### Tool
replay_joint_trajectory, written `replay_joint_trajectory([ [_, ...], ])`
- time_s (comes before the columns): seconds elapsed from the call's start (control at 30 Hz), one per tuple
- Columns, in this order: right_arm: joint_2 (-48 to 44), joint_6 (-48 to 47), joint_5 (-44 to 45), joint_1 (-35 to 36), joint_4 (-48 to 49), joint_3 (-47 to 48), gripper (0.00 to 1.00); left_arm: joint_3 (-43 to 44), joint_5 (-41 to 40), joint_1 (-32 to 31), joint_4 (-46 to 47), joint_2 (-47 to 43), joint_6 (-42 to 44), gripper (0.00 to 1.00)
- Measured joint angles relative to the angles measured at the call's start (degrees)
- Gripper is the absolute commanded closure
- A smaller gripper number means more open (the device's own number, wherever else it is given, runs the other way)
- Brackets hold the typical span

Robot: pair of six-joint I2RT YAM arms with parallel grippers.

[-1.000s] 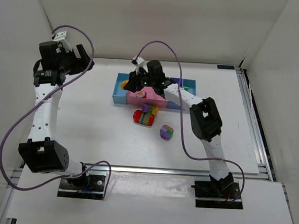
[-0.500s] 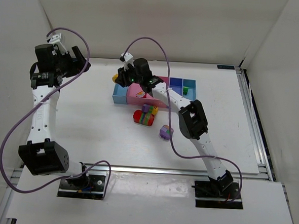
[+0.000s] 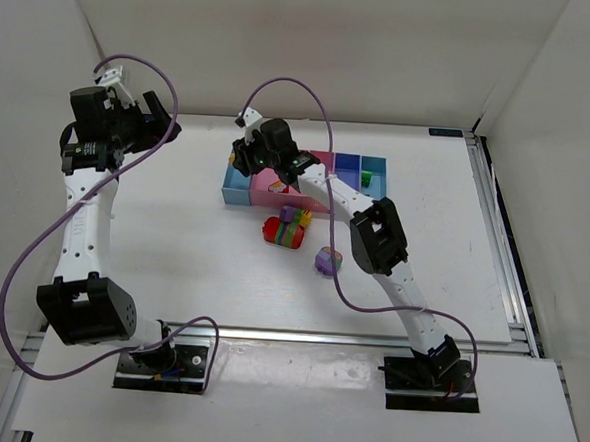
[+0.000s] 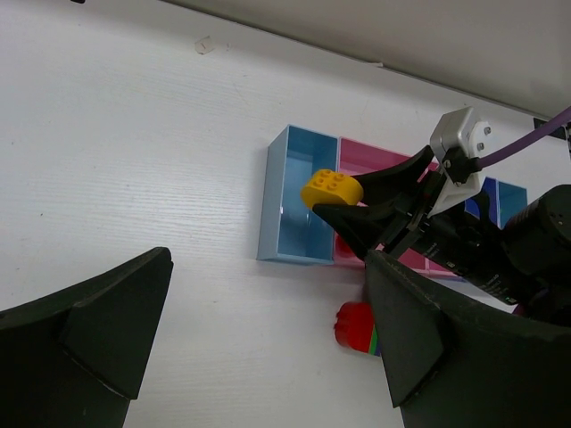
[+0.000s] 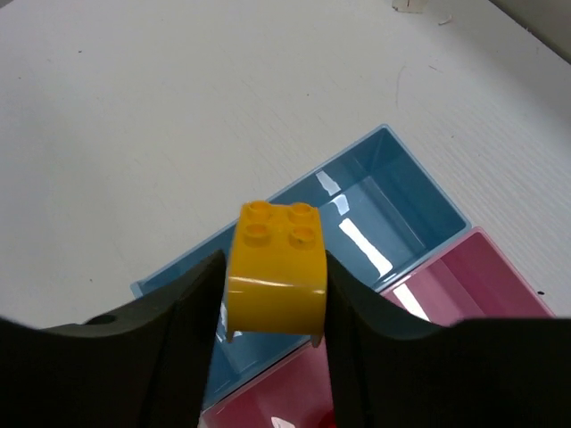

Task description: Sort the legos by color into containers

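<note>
My right gripper (image 3: 241, 158) is shut on a yellow lego (image 5: 275, 267) and holds it above the leftmost light blue bin (image 5: 393, 205) of the container row (image 3: 373, 166). The wide pink bin (image 5: 482, 276) lies beside it. The left wrist view shows the yellow lego (image 4: 331, 188) over that bin (image 4: 299, 214). A multicoloured lego chunk (image 3: 284, 232) with a red end (image 4: 355, 323) and a purple-green chunk (image 3: 328, 260) lie on the table in front of the row. My left gripper (image 3: 166, 123) is open, empty and raised at the far left.
A red lego (image 3: 277, 187) lies in the wide pink bin and a green one (image 3: 366, 175) in the right light blue bin. White walls close the back and sides. A metal rail (image 3: 495, 233) runs along the table's right edge.
My right gripper has moved slightly left with the yellow lego, still over the left light blue bin. My left arm shifted slightly left.
</note>
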Motion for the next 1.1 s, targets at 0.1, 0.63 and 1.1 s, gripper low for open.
replay_joint_trajectory([
  [0.1,0.02,-0.20,0.28,0.02,0.02,-0.02,0.37,0.00,0.00,0.00,0.00,0.11,0.04,0.01],
  [0.63,-3.89,-2.23,2.25,-0.24,-0.59,-5.73,0.28,-0.04,-3.91,-5.09,0.00,0.42,2.23,0.01],
  [1.1,-42.99,-7.30,6.29,-11.93,-7.39,-31.19,0.13,-4.37,9.11,-12.57,-3.41,-9.84,12.15,0.01],
])
